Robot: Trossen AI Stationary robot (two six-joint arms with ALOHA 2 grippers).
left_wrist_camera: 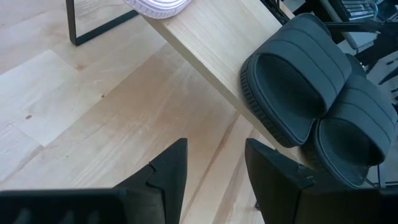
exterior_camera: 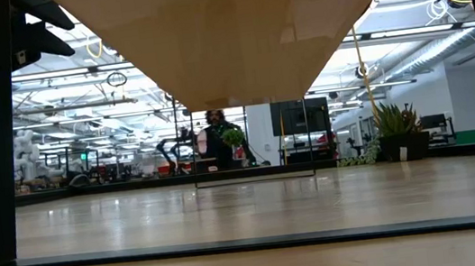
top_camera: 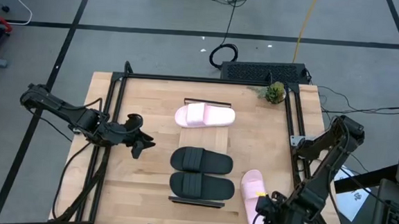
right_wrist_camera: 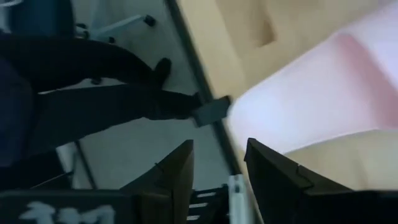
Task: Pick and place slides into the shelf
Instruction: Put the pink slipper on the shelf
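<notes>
Three slides sit on the shelf (top_camera: 202,151); the fourth, pink slide (top_camera: 253,190), judged light and soft, is best pinched at its strap. Right claw (top_camera: 268,215) open, empty; left claw (top_camera: 140,144) open, empty.

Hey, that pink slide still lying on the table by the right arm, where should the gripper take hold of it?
Probably by the wide strap. The pink slide lies flat, sole down, near the right gripper, so its strap arches up as the one raised part. Come from above, one finger under the strap through the open toe or heel side.
</notes>
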